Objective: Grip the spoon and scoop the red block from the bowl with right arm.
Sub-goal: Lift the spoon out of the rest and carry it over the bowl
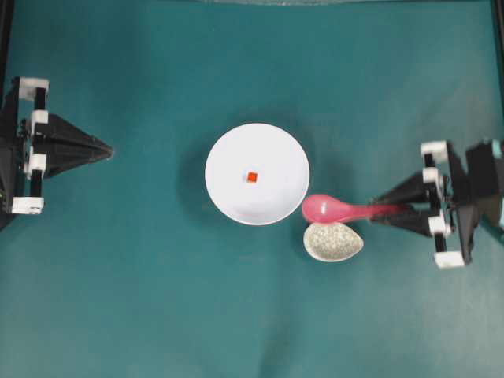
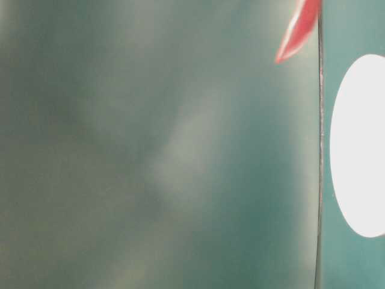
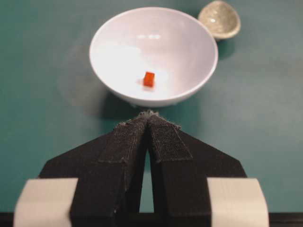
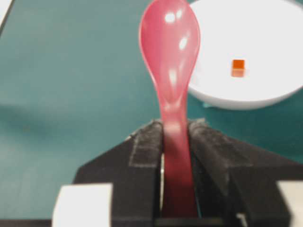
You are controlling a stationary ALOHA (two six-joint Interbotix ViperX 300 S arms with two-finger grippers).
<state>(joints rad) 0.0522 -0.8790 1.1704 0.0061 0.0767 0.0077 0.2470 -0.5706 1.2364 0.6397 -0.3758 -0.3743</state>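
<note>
Spoon: the spoon (image 4: 169, 42) is pinched by its handle between the pads of our right gripper (image 4: 176, 130), its deep end pointing out ahead, so the hollow can lead into the dish.
Position: in the overhead view its tip lies just beside the right rim of the bowl (image 1: 224, 153), above the speckled rest (image 1: 332, 241), which sits empty.
Red block: the red block (image 1: 252, 177) sits near the middle of the bowl's floor, untouched.
Left gripper: our left gripper (image 3: 148, 115) is pressed together and empty, parked to the left, well apart from the bowl, leaving the work to the right arm.
Stage: we judge the grip done and the scoop not yet begun.
</note>
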